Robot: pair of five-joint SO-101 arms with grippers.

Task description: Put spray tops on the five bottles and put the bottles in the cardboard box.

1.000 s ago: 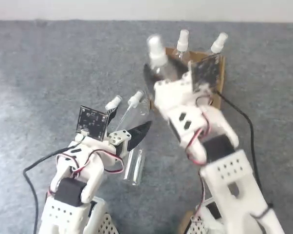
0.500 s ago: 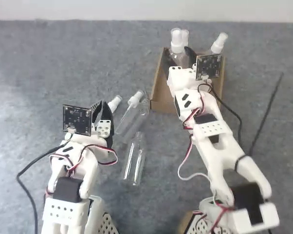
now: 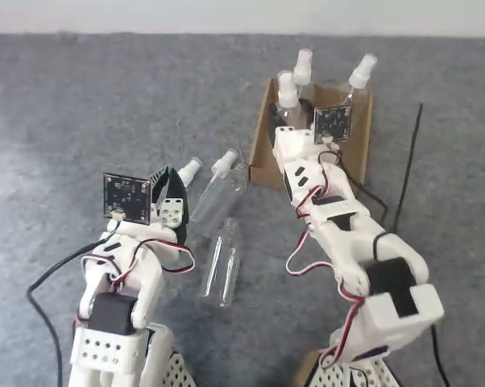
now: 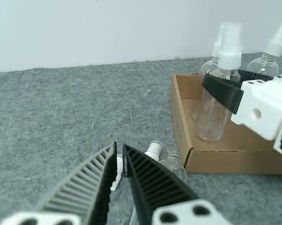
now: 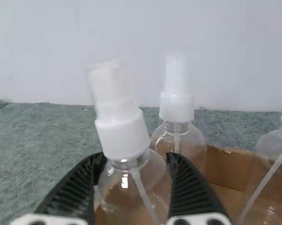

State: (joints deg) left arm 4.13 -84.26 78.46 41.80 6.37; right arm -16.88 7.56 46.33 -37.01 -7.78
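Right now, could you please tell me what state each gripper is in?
Left gripper: shut, holding nothing.
Right gripper: shut on a spray-topped bottle in the cardboard box.

Cardboard box: one is sitting on the table (grey, one).
Bottles, clear: five are showing, three standing in the cardboard box and two lying on the table.
Spray tops, white: five are showing, three topping the boxed bottles and two lying by the table pair (one of that pair is lying open-necked).
Robot arms: two are showing.
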